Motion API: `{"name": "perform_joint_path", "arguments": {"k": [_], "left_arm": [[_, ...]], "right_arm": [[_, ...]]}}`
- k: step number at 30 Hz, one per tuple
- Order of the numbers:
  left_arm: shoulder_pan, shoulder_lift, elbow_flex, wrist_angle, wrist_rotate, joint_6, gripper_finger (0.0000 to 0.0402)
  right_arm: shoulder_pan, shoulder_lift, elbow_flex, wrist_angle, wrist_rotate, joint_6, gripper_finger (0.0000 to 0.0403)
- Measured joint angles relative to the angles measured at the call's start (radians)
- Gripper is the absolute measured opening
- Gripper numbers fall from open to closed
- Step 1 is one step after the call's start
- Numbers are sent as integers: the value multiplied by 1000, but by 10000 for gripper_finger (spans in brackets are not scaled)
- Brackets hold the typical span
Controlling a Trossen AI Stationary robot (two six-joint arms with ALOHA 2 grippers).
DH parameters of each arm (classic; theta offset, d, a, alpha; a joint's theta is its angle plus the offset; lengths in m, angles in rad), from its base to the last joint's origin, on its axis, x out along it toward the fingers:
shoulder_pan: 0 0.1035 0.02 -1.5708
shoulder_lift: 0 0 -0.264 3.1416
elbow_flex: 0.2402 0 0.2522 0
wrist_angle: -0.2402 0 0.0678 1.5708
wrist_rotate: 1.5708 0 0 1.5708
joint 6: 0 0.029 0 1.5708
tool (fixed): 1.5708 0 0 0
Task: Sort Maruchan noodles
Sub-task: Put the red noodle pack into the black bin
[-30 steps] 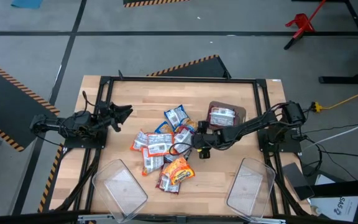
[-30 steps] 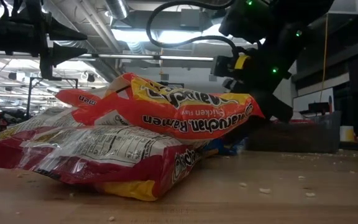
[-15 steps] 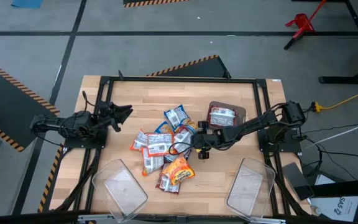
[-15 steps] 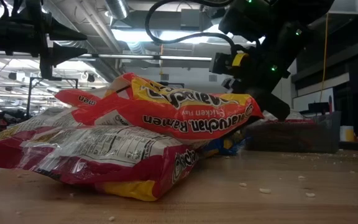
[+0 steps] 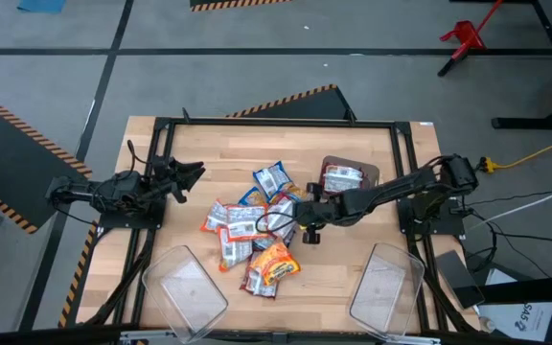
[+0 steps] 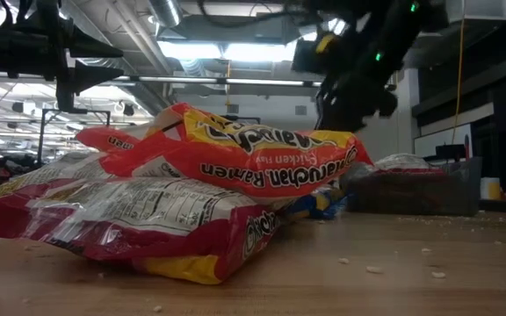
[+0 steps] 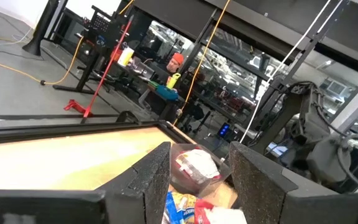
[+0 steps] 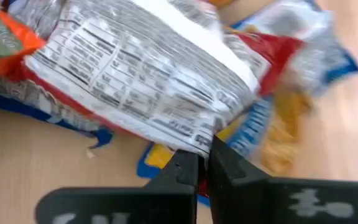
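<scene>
Several Maruchan noodle packets lie heaped (image 5: 255, 228) at the table's middle, an orange one (image 5: 274, 261) nearest the front; it also shows in the low view (image 6: 235, 158). My right gripper (image 5: 302, 222) is at the heap's right side, shut on a red-and-white packet (image 8: 148, 81). My left gripper (image 5: 192, 172) waits open at the table's left, clear of the heap. One more packet (image 5: 341, 177) lies in a dark box. My right gripper pinches the red-and-white packet by its edge (image 8: 194, 140) between its two fingers, the printed back side facing the wrist camera. The fingers come from the table's right, slanting down. The packet's far part lies over the blue packets (image 8: 253, 130) of the heap.
Two clear plastic bins stand at the front, one at the left (image 5: 185, 287) and one at the right (image 5: 386, 283). The dark box (image 5: 364, 174) stands behind the right arm. A black frame (image 5: 276, 123) runs around the table top.
My right gripper has gone up and a little toward the table's left and far side, and has shut. In the low view it rises from behind the orange packet to above it. The orange packet has stayed where it was.
</scene>
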Motion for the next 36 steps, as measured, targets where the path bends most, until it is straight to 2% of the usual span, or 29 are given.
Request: {"name": "perform_joint_path", "arguments": {"k": [4, 13, 22, 31, 36], "left_arm": [[0, 3, 0, -1, 7, 1, 158], [0, 2, 0, -2, 4, 2, 158], [0, 2, 0, -2, 3, 2, 158], [0, 2, 0, -2, 3, 2, 158], [0, 2, 0, -3, 3, 3, 158]], "right_arm": [[0, -61, 29, -78, 51, 89, 1], [0, -197, 31, -327, 303, 394, 0], [0, -301, 31, -383, 479, 544, 1], [-26, -330, 30, -610, 629, 796, 1], [-70, -331, 30, -606, 663, 826, 1]]}}
